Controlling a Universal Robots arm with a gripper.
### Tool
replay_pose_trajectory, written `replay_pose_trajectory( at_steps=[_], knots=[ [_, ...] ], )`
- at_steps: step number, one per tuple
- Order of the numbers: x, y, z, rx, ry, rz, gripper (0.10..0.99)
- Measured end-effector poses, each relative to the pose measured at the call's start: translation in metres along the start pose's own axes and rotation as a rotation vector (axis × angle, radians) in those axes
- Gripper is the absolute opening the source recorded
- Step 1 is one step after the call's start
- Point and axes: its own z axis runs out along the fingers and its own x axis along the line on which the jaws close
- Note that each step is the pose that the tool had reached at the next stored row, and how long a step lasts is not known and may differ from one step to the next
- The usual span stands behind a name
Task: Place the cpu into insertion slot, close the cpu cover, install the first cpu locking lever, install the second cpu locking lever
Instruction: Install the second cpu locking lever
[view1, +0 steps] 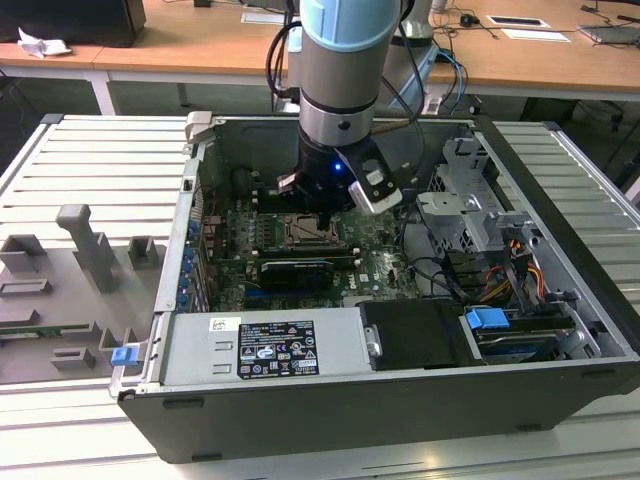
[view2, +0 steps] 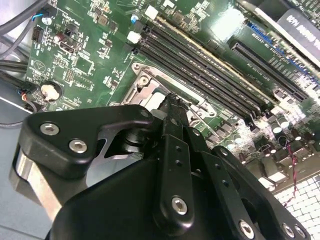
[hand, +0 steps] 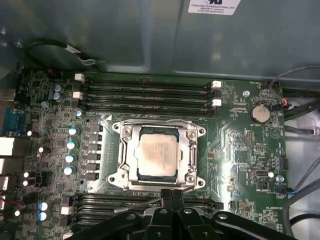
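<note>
In the first wrist view the cpu (hand: 157, 156), a pale silver square, lies flat in the insertion slot (hand: 116, 178) on the green motherboard. The cpu cover (hand: 131, 160), a silver frame, lies closed around it. My gripper (hand: 173, 196) is shut, with nothing visible between its black fingertips, and stands just off one edge of the socket. A thin silver locking lever (hand: 136, 206) runs along that edge beside the tips. In the exterior view the gripper (view1: 318, 215) hangs inside the open case over the socket (view1: 303, 232). In the second wrist view the gripper (view2: 172, 102) hides much of the socket frame (view2: 145, 85).
Long black memory slots (hand: 145, 92) flank the socket on two sides. An expansion card (view1: 298, 270), the power supply (view1: 265, 350), a drive cage (view1: 465, 200) and loose cables (view1: 500, 270) crowd the case. Grey fixtures (view1: 85, 240) stand on the table at the exterior view's left.
</note>
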Motion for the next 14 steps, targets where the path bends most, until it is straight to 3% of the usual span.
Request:
replay_pose_trajectory(
  at_steps=[14],
  knots=[
    [0.0033, -0.0023, -0.0005, 0.000, 0.0000, 0.000, 0.106]
  ],
)
